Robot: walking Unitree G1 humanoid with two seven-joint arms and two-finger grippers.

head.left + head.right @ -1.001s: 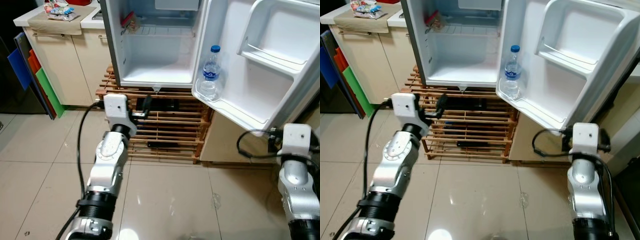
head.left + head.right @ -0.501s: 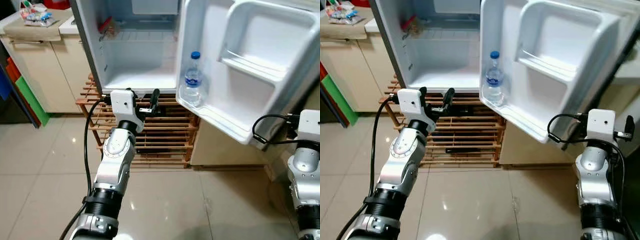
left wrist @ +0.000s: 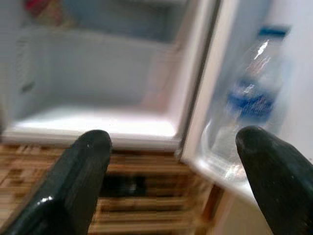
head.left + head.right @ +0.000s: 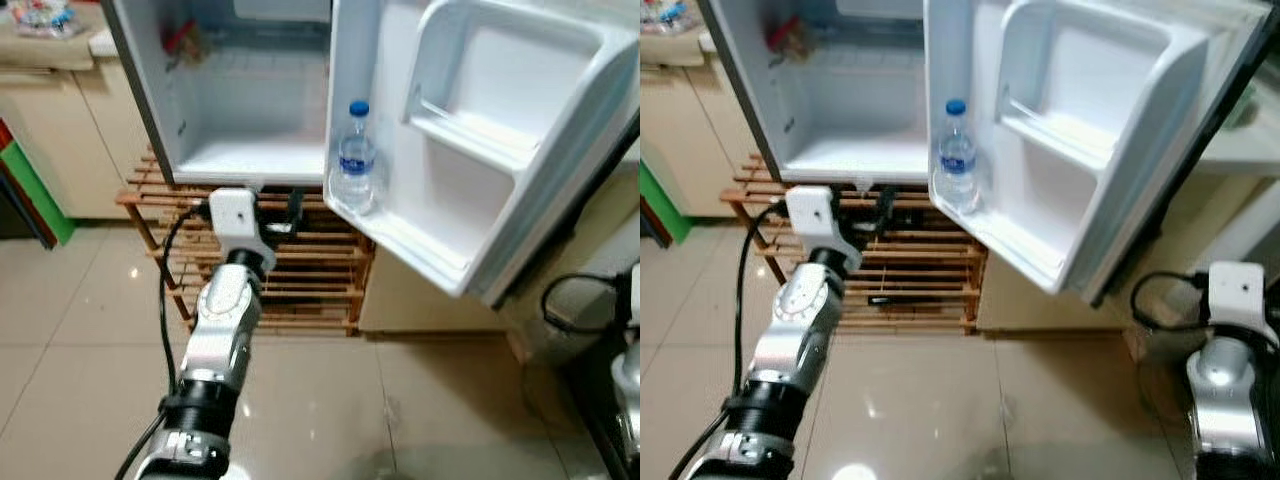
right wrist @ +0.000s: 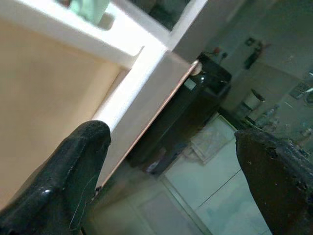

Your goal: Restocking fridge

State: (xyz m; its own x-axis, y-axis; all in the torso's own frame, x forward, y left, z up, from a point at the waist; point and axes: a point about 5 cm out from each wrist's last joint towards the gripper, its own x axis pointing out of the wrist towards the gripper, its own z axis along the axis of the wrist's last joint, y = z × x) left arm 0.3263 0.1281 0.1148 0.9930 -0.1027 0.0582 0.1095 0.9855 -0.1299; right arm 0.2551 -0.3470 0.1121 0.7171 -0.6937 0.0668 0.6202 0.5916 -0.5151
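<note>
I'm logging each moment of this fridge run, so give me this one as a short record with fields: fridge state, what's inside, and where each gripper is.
fridge: small white fridge, on a wooden slatted rack
door: fridge door swung wide open
door shelf: one water bottle, blue cap, upright in the lowest door shelf
interior: mostly bare; something red at the upper left, too blurred to identify
left gripper: left gripper open, holding nothing, raised in front of the rack just below the fridge
right gripper: right gripper open, holding nothing, low at the robot's right side
</note>
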